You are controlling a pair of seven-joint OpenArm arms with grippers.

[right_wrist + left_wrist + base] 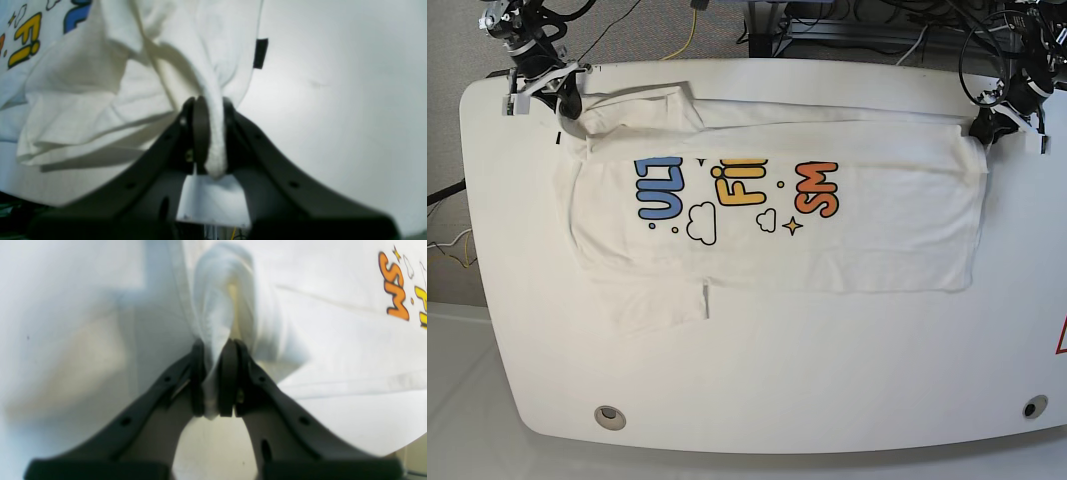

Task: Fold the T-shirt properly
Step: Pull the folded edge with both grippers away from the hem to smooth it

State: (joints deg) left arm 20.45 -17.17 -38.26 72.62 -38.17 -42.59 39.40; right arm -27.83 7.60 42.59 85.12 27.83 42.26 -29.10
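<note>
- White rounded table (757, 370) under bright light, cables and rig hardware crowding the far edge from 11 to 1 o'clock.
- Spread across the far half of that table: the T-shirt (867, 250), white, print side up, lettering in blue, yellow and orange reading partway as "UL", "FI", "SM" beside small clouds and a star.
- Folded lengthwise already, judging by the cut-off words; one sleeve poking out toward 7 o'clock, another bunched near 11 o'clock.
- Soft, thin and light by the look of it: drapes, wrinkles and sags between the two held corners, no stiffness to keep a crease on its own.
- Likely to slide easily over the smooth tabletop and to drag trailing layers along, so a slow, level carry seems wise.
- Best holds, as a judgement: corners and hemmed edges, where doubled cloth gives the pads more to bite on; single-layer middle cloth prone to slipping out.
- At 2 o'clock, left gripper (213, 380) clamped narrow on a gathered wad of the far corner, fabric squeezed between both pads.
- At 10 o'clock, right gripper (213, 136) likewise pinched tight on a rolled edge of cloth near the sleeve, a small black label (260, 53) just beyond.
- Both holds near the far table edge, well apart from each other, shirt slack between.
</note>
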